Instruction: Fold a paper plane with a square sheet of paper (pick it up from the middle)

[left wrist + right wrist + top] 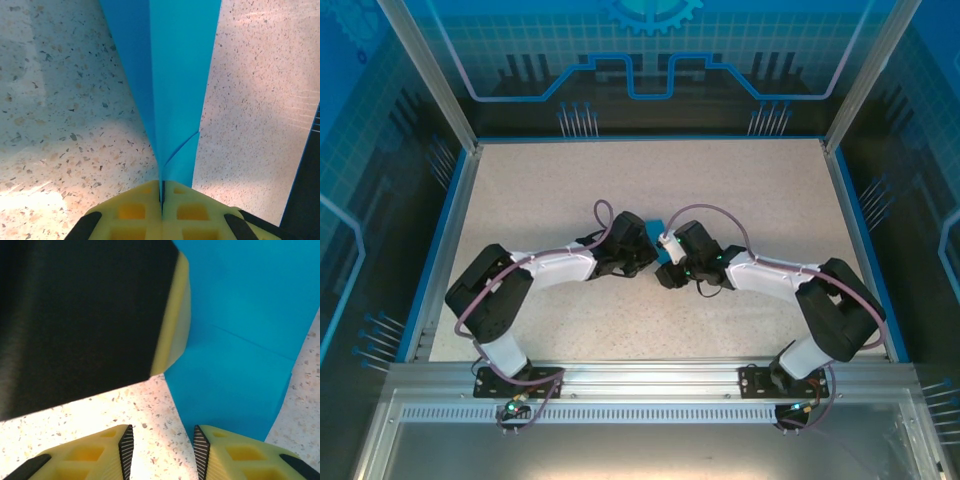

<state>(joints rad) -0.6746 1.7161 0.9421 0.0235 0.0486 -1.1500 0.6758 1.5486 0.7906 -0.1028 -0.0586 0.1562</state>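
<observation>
The teal-blue sheet of paper (175,75) is folded along a centre crease into a slim paper plane shape. It stands on edge above the table, and my left gripper (161,192) is shut on its near end, with its yellow fingers pressed together on the crease. In the top view the two grippers meet at mid-table, left gripper (648,257) and right gripper (669,270), with a bit of paper (665,258) between them. My right gripper (162,440) is open just beside the paper (240,315). Bare table shows between its fingers, and the paper's edge runs by its right finger (220,450).
The left gripper's black body and yellow finger (175,315) loom close in front of my right gripper. The speckled table (640,190) has a blue raised rim (850,220) and blue enclosure walls around it. A metal rail (640,375) carries both arm bases at the near edge.
</observation>
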